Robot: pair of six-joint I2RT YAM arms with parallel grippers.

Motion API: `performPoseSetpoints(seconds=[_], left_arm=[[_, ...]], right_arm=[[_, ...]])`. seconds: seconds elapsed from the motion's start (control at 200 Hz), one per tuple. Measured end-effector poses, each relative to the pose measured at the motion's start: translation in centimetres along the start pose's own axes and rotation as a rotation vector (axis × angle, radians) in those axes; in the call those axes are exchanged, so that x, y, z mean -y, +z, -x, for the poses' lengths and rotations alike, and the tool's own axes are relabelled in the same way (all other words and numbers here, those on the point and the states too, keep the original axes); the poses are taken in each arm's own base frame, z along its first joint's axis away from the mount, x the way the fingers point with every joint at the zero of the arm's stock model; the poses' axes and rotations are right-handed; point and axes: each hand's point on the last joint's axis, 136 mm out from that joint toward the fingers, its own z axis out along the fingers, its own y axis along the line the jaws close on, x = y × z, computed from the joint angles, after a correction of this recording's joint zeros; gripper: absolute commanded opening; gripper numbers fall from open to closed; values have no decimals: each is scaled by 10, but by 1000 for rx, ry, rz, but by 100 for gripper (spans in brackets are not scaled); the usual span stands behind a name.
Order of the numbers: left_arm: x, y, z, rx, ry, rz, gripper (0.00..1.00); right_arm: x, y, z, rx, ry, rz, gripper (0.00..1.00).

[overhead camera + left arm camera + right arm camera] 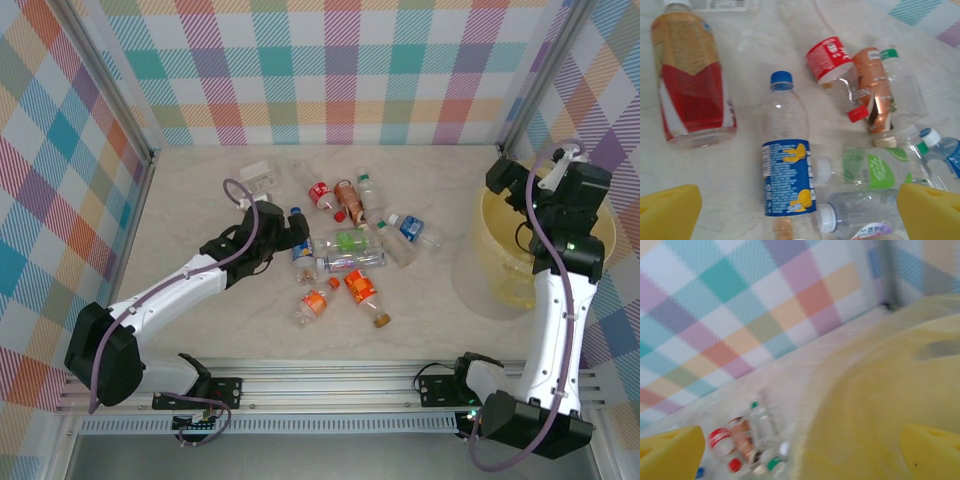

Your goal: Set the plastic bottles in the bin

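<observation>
Pads [667, 212] of matte yellow on the left gripper [800, 210] stand spread wide above a clear, blue-labelled bottle [787, 175] lying on the pale marbled table [190, 210]. Around it the other bottles [350, 250] lie in a loose heap of thin, crinkled plastic with red, orange and green labels, some touching. To the right, well apart, stands the round, translucent yellow bin [490, 290]. The right gripper [801, 451] hangs over its rim, jaws spread wide. Checked walls [340, 70] close the back.

White arms [170, 288], black joints [100, 355], looping lilac cables [540, 250], yellow foam jaws.
</observation>
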Motion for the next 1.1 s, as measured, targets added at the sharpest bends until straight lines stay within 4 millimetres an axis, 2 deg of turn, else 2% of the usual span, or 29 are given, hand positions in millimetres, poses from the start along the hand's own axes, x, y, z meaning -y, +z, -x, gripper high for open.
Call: performPoseSetpoints(seconds=[0.08,0.205,0.28,0.34,0.495,0.575,0.64,0.73,0.815,0.975,1.1], left_arm=[[-7,1,-2,2,-21,30,100],[-20,3,-7,3,-63,68,100],[-25,3,-8,6,-88,81,100],[-29,1,-8,13,-106,87,100],[-38,-3,-7,24,-153,93,100],[-42,-4,-8,26,-170,99,100],[-45,-4,-7,25,-184,101,100],[-48,-5,-7,13,-200,101,100],[-51,-7,-8,9,-209,97,100],[-56,-10,-11,4,-222,98,100],[-61,-7,-15,-4,-241,108,100]], right_arm=[[-36,0,-12,-46,-42,136,100],[-98,2,-44,-157,-150,326,100],[-124,6,-63,-219,-201,394,100],[-134,14,-78,-267,-227,406,100],[-137,49,-130,-429,-286,335,98],[-135,67,-172,-555,-338,287,96],[-132,75,-208,-656,-388,263,94],[-124,73,-257,-792,-442,238,92],[-115,62,-296,-894,-479,233,88],[-104,46,-354,-1029,-511,243,85],[-96,45,-389,-1092,-538,212,76]])
